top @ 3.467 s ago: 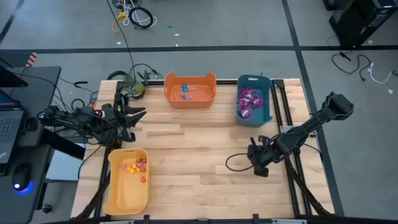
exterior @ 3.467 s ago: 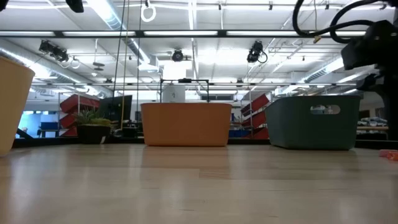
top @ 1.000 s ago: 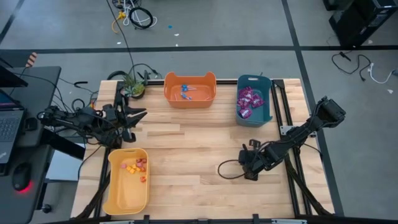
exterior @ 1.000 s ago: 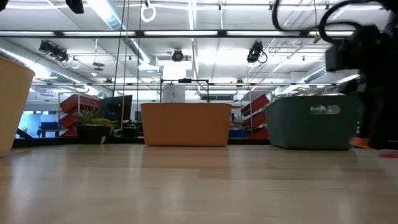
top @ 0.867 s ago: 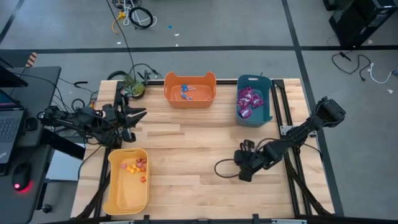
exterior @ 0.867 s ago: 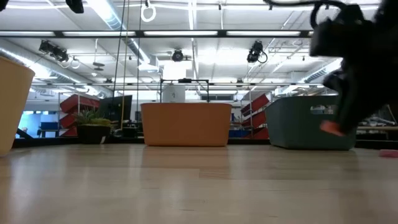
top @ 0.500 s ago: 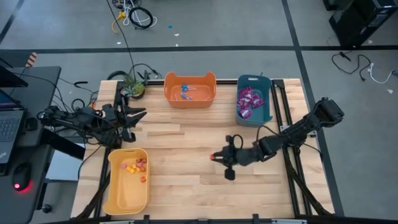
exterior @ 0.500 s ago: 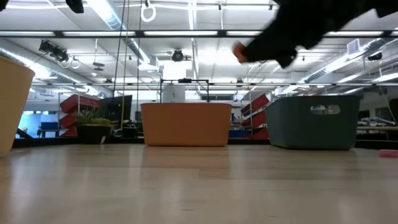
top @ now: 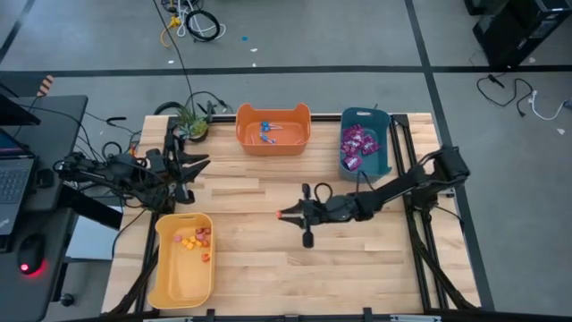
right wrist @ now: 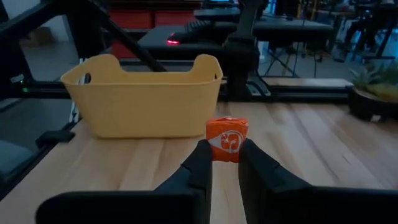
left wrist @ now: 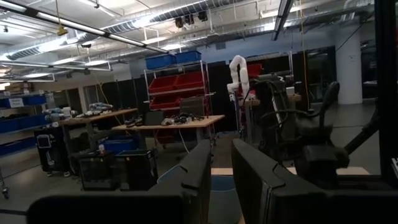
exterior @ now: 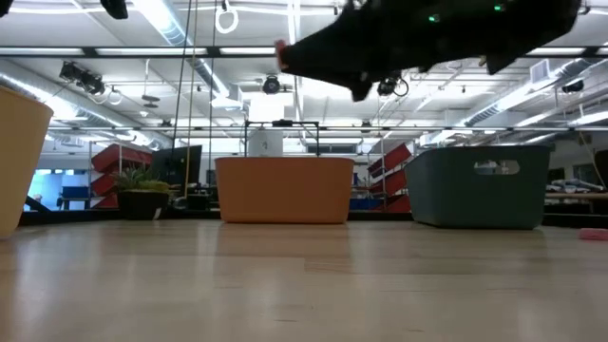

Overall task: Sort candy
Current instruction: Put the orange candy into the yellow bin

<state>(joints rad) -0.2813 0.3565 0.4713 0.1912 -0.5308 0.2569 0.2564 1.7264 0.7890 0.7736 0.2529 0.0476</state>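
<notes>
Light wooden slatted table (top: pixel 268 268), seen from overhead, w/ three plastic bins at its edges: yellow oblong bin (top: pixel 183 286) at the near-left corner, orange bin (top: pixel 273 141) at the far edge, teal bin (top: pixel 380 167) to its right. Right arm reaches across the table's middle, held clear above the boards in the low view. Right gripper (top: pixel 288 216) is clamped on a small orange wrapped candy w/ white print (right wrist: pixel 227 139); the wrist cam shows the square piece pinched between both fingers (right wrist: pixel 200 163), facing the yellow bin across bare wood. From above the piece shows as an orange speck at the gripper tip (top: pixel 281 215).

Left gripper (top: pixel 198 162) sits off the table's left-rear corner, fingers apart, nothing between them. Yellow bin holds a cluster of small orange/red pieces (top: pixel 194 240); teal bin holds shiny purple packets (top: pixel 356 146); orange bin holds blue-wrapped lollipops (top: pixel 267 131).

Vs. a second ago: right gripper was near the table's right edge, low by the boards; it has since risen and swung leftward to mid-table w/ the candy. Left arm and bins unchanged.
</notes>
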